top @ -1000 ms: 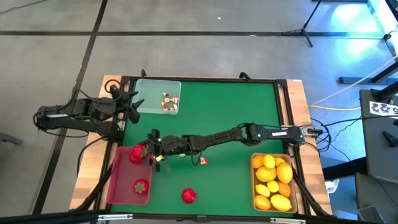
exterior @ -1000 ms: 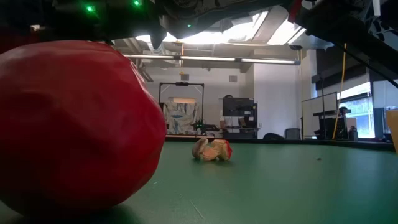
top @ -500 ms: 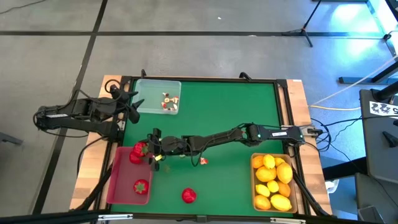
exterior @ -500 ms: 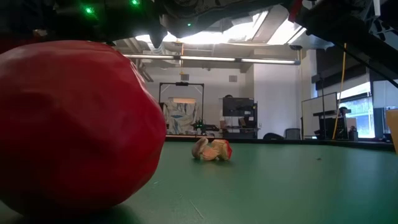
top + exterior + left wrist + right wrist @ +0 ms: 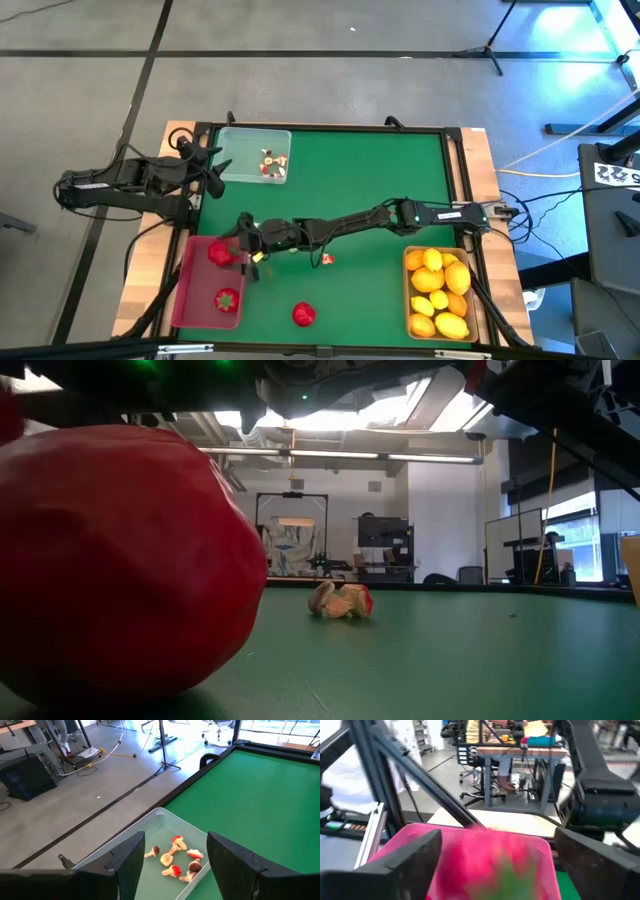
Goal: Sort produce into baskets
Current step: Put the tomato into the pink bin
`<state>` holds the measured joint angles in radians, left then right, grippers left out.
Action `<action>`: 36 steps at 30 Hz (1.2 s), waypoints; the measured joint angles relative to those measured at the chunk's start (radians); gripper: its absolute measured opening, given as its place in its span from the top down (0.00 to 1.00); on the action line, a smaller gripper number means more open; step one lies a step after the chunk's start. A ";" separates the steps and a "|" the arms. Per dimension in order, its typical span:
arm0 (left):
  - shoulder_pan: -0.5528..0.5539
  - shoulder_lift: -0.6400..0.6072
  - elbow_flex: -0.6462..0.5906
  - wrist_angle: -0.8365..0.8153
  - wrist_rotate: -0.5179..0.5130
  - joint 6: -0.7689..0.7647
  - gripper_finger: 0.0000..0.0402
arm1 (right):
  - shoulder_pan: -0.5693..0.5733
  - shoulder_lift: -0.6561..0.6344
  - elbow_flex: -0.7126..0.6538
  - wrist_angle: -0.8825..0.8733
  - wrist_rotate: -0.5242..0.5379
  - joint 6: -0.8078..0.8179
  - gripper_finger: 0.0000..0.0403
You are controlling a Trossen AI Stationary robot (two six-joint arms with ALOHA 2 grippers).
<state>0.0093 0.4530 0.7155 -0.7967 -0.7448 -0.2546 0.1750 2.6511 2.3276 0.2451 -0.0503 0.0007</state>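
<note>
My right gripper [image 5: 245, 246] reaches level across the table to the right rim of the red basket [image 5: 190, 300], its fingers open. A strawberry [image 5: 218, 253] shows just past them over the basket's far end, blurred in the right wrist view [image 5: 495, 865] with free room on either side. A second strawberry [image 5: 227, 299] lies in the basket. A third strawberry [image 5: 303, 314] rests on the green table near its front edge, and a white-and-red bit [image 5: 326, 259] lies further back. My left gripper [image 5: 218, 170] waits open at the table's left, beside the clear basket [image 5: 240, 150].
The clear basket at the far left holds several white-and-red bits [image 5: 175, 860]. The tan basket [image 5: 411, 300] at the near right is full of lemons and orange fruits. In the low view the third strawberry [image 5: 120, 560] fills the left side, with the bit [image 5: 341, 601] behind it.
My right gripper has opened and let go of the strawberry. The strawberry has come away from the fingers and gone down a little toward the near edge, over the red basket. The arm itself has stayed where it was.
</note>
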 joint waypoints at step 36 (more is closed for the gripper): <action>0.000 0.000 0.000 -0.010 0.000 -0.002 0.48 | 0.140 -0.246 0.001 -1.055 0.079 0.136 0.07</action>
<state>0.0090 0.4534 0.7155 -0.8062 -0.7444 -0.2564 0.3147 2.4051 2.3284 -0.8100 0.0282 0.1367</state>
